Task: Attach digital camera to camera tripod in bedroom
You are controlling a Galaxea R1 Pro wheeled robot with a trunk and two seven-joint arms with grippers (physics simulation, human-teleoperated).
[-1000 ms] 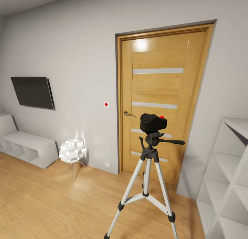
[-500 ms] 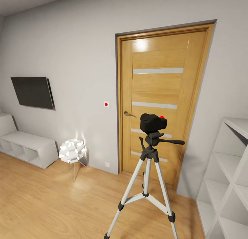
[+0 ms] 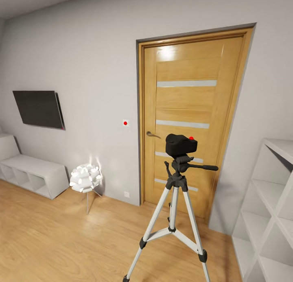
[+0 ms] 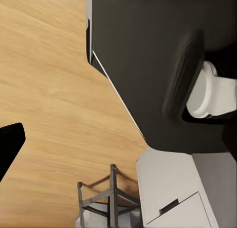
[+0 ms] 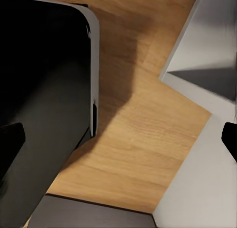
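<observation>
Bedroom (image 3: pixel 81 50): digital camera (image 3: pixel 181 145) sits atop camera tripod (image 3: pixel 175 208); claw states indiscernible.

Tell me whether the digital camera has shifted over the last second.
No. The digital camera sits atop the camera tripod at the same spot against the door handle behind it as before.

An oak door (image 3: pixel 189 119) with four pale horizontal strips and a lever handle (image 3: pixel 152 134) stands shut in the far grey wall, with a small white switch plate bearing a red dot (image 3: pixel 125 123) just to its left. Further left, a dark flat screen (image 3: pixel 39 108) is mounted on the wall above a low white cubby unit (image 3: pixel 33 174). A lit white flower-shaped lamp (image 3: pixel 85 178) stands on thin legs on the wood plank floor (image 3: pixel 61 241), and white open shelving (image 3: pixel 270 217) stands at the near right.
</observation>
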